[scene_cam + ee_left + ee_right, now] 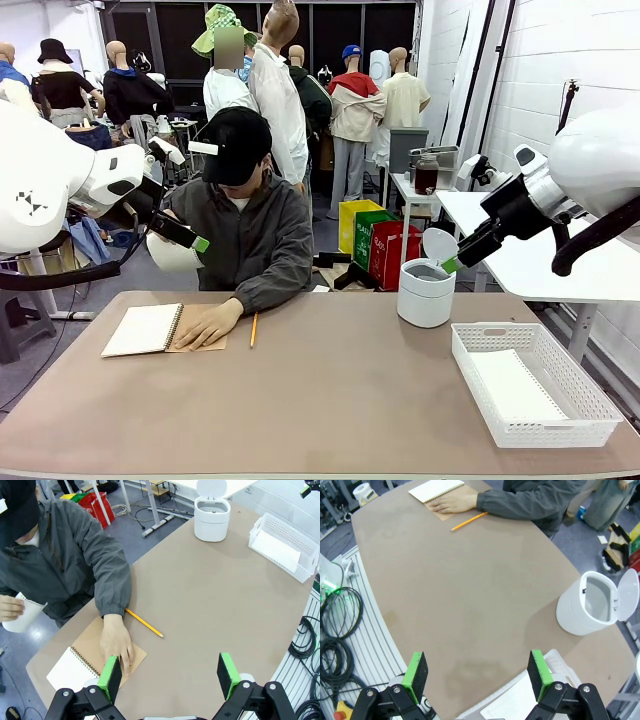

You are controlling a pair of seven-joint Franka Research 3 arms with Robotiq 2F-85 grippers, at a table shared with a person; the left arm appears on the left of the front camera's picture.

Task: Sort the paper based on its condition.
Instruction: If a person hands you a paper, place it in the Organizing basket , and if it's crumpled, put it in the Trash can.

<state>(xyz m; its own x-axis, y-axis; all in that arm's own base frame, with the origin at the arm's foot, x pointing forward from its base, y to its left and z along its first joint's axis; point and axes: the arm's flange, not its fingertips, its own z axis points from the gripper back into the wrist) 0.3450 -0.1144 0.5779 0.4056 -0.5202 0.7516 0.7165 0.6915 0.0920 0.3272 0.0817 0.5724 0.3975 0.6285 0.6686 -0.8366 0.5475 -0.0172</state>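
Both end effectors, left (pixel 170 675) and right (pixel 477 675), are hanging wide open above the counter (pixel 330 390), gripping nothing, likely waiting for you. One sheet of paper (pixel 515 385) is lying in the white basket (pixel 590 395), just under your right end effector. A person's hand (pixel 207 325) is pressing on the notebook (pixel 145 328), maybe readying another sheet, near your left end effector.

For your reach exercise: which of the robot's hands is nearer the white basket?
The right. The right hand hangs in front of the bin, just left of the white basket. The left hand is over the table's opposite end, near the notebook.
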